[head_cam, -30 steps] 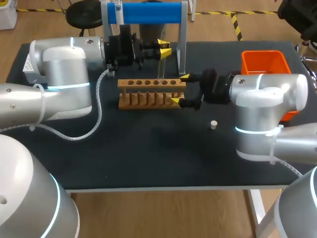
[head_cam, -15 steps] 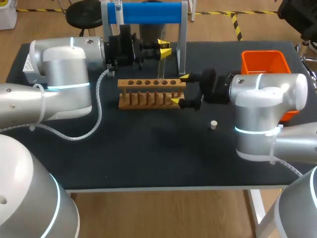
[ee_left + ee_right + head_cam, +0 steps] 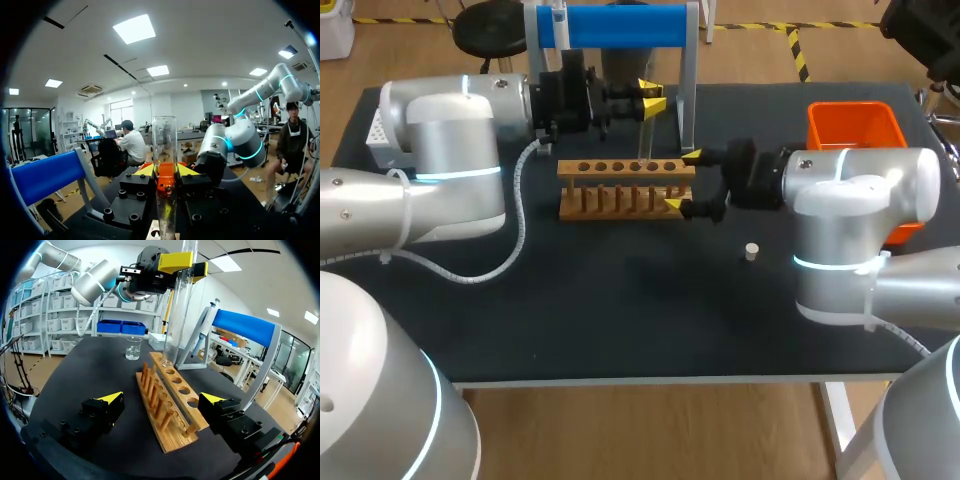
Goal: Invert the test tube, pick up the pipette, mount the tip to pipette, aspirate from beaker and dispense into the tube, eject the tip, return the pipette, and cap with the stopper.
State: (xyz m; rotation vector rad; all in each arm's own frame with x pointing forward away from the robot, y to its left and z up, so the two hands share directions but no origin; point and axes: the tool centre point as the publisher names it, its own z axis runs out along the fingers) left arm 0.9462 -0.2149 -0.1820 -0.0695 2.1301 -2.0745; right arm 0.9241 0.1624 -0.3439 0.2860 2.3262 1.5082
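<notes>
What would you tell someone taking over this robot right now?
Left gripper: shut on the test tube, upright, mouth up, lower end at the wooden rack.
Right gripper: open, fingers either side of the rack's end.
Pipette hangs on its blue stand; beaker beyond the rack; stopper loose on the table.
Done: tube apparently turned upright. Left: seating it, then everything from the pipette on.

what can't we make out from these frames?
Lower end of the test tube: left wrist view, cut off by the bottom edge of the frame; head view, too small to tell whether it sits in the wooden rack.
Beaker: head view, not visible, apparently behind the left arm; right wrist view, liquid level too small.
Pipette: head view, only its top shows above the stand.
</notes>
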